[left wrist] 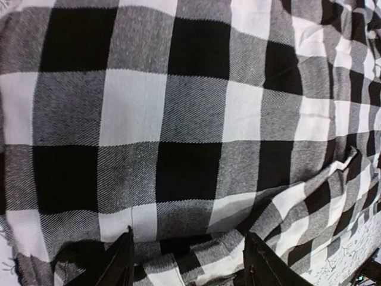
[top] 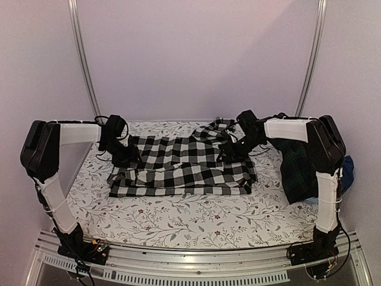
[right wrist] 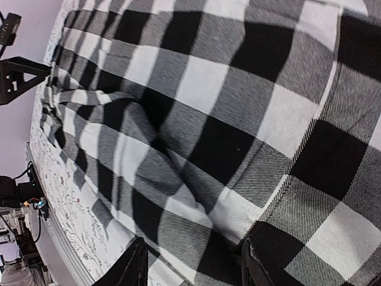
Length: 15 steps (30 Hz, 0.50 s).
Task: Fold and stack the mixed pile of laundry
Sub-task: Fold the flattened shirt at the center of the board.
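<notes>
On my left wrist feed the checked shirt is woven cloth with a clear diagonal twill, matt and slightly fuzzy. The left fingers over it look to me like matt black plastic. From above, I see the plaid garment as dark, dull cloth, the table cover as smooth printed fabric, and the front rail as bare metal with a soft sheen.

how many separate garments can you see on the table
3: a checked shirt spread in the middle, a dark plaid garment heaped at the right, and a blue piece beyond it. Others may be hidden underneath.
</notes>
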Available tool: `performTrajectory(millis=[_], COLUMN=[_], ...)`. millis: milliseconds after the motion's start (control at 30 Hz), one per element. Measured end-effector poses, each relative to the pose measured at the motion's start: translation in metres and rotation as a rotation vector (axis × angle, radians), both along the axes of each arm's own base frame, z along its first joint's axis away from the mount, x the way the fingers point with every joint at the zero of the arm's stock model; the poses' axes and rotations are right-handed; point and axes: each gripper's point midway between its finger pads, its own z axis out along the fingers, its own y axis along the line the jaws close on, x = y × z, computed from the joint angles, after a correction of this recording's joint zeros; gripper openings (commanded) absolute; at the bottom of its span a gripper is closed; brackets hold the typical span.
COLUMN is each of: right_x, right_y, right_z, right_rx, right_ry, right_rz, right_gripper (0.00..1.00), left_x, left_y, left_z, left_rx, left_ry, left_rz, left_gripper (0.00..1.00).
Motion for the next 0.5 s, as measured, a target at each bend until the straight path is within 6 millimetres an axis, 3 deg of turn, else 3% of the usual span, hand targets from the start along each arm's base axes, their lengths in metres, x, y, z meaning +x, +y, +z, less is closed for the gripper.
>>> performTrajectory(millis=[133, 333, 500], right_x=[-0.011, -0.022, -0.05], right_y=[-0.008, -0.014, -0.027], right_z=[-0.056, -0.063, -0.064], right_rx=[-0.074, -0.072, -0.078], right_ry=[0.112, 0.102, 0.105], right_rz=[-0.007, 0.009, 0.022], right_gripper=[0.52, 0.52, 0.52], left_x=[-0.013, -0.025, -0.056], left_y=[0.0, -0.002, -0.011], left_z=[-0.038, -0.045, -0.046], left_rx=[0.021, 0.027, 0.016], left_ry=[0.096, 0.084, 0.082], left_rz=[-0.002, -0.005, -0.034], left_gripper=[0.6, 0.59, 0.58])
